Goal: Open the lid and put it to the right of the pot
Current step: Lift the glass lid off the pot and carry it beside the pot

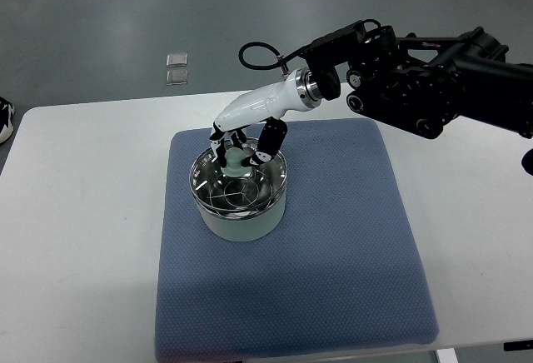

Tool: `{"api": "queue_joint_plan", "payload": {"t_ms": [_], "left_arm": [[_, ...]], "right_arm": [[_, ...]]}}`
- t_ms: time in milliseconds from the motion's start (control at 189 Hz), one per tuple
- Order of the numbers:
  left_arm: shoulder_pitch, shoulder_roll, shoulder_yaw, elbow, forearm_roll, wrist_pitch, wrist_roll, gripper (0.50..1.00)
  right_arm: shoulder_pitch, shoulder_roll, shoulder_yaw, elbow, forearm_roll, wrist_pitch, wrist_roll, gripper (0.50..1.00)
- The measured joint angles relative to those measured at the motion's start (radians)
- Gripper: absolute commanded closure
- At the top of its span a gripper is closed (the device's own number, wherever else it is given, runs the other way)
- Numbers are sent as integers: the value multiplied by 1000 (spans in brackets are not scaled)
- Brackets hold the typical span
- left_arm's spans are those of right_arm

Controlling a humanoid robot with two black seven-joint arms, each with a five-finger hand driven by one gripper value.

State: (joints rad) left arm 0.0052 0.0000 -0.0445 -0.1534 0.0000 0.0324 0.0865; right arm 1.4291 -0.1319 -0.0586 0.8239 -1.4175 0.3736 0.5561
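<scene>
A white counter (83,213) carried a blue-grey mat (333,255), and on the mat's far-left part stood a pale green pot (241,223), upright. A glass lid (239,186) with a metal rim sat level on top of the pot, closing it, its pale green knob (236,161) at the lid's centre.

The right arm (433,80), black with a white forearm shell, came in from the picture's right edge and reached down and leftwards to the pot. Its right hand (243,142) hung directly over the lid, the dark fingers (271,140) curled down around the knob and closed on it from both sides. The lid rested on the pot's rim.

On the grey floor beyond the counter lay two small clear squares (176,67).
</scene>
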Motion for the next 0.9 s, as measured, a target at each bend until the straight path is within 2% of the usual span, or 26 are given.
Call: {"api": "queue_joint_plan", "payload": {"t_ms": [207,493,684,901], "left_arm": [[0,0,0,0,0,0,0,500],[0,0,-1,0,0,0,0,500],[0,0,0,0,0,0,1,500],[0,0,0,0,0,0,1,500]], "right_arm": [[19,-36,46,7,4,8,20,1000],[37,-154,56,9,5,25,47,1000],[-5,-253,55,8,3,16,49,1000],[-90,-300,55,2,0,-23,51,1000]]}}
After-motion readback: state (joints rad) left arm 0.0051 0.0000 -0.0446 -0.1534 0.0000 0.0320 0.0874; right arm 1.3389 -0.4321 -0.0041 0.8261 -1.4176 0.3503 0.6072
